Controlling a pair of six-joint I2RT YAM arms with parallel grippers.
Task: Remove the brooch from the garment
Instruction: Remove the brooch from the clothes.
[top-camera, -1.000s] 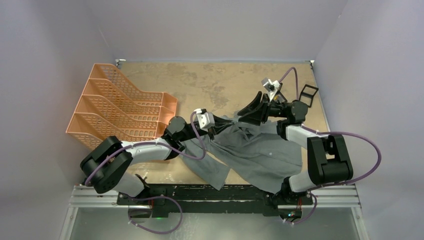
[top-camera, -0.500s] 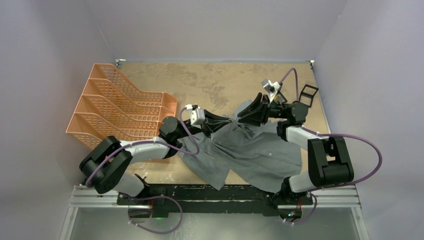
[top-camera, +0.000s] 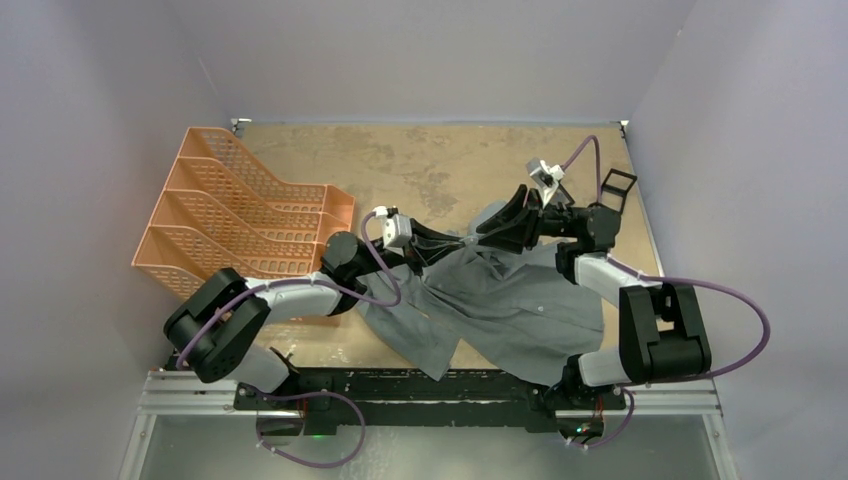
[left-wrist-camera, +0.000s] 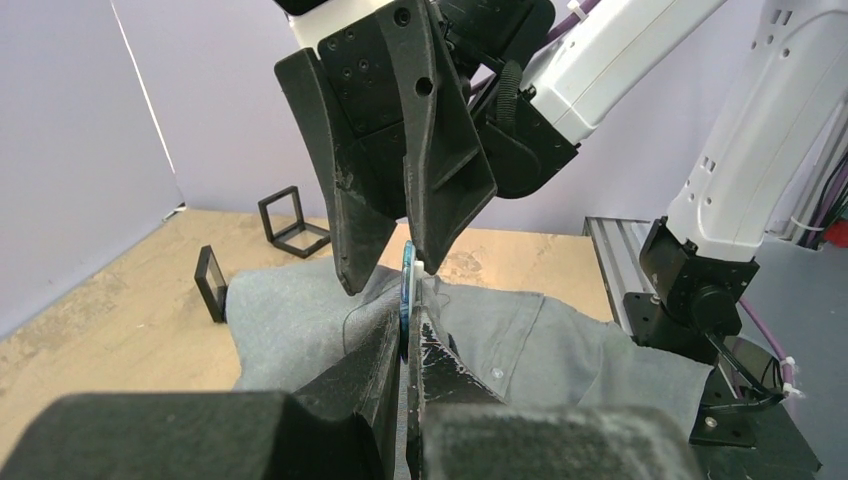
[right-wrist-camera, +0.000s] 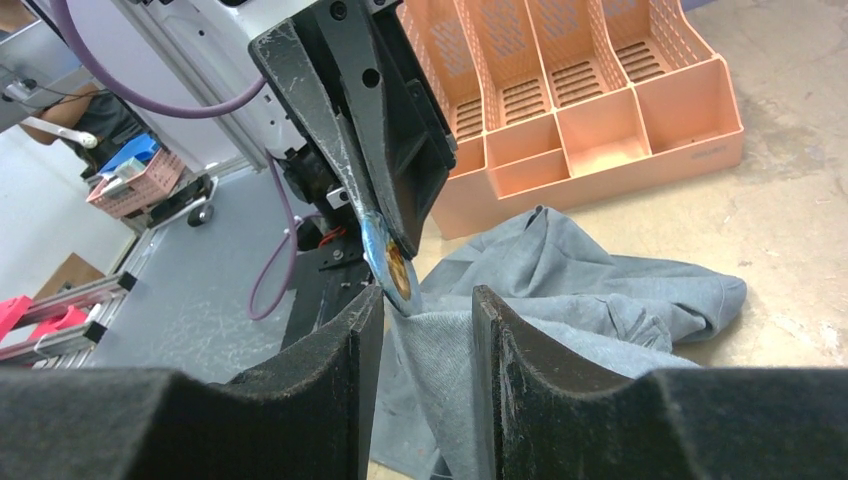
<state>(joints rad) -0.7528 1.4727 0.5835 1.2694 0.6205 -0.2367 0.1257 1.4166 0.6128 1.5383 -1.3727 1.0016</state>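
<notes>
The grey shirt (top-camera: 520, 300) lies crumpled between the two arms, its collar end lifted. In the left wrist view my left gripper (left-wrist-camera: 405, 335) is shut on the brooch (left-wrist-camera: 405, 285), a thin blue disc seen edge-on that still carries shirt fabric (left-wrist-camera: 300, 310). My right gripper (left-wrist-camera: 395, 255) hangs open just above it, one finger on each side. In the right wrist view the brooch (right-wrist-camera: 392, 265) shows shiny with an amber face. It sits at the tips of the left gripper's fingers (right-wrist-camera: 350, 130), and shirt cloth (right-wrist-camera: 440, 340) hangs between my open right gripper (right-wrist-camera: 425, 300).
An orange multi-slot file organizer (top-camera: 240, 225) stands at the left, also in the right wrist view (right-wrist-camera: 580, 110). Small black frames (top-camera: 620, 188) stand at the far right of the table, also in the left wrist view (left-wrist-camera: 293, 220). The sandy tabletop (top-camera: 400, 160) lies beyond.
My left gripper has stayed nearly in place with the brooch, holding the shirt's collar end up. The right gripper has shifted slightly and stays open around it.
</notes>
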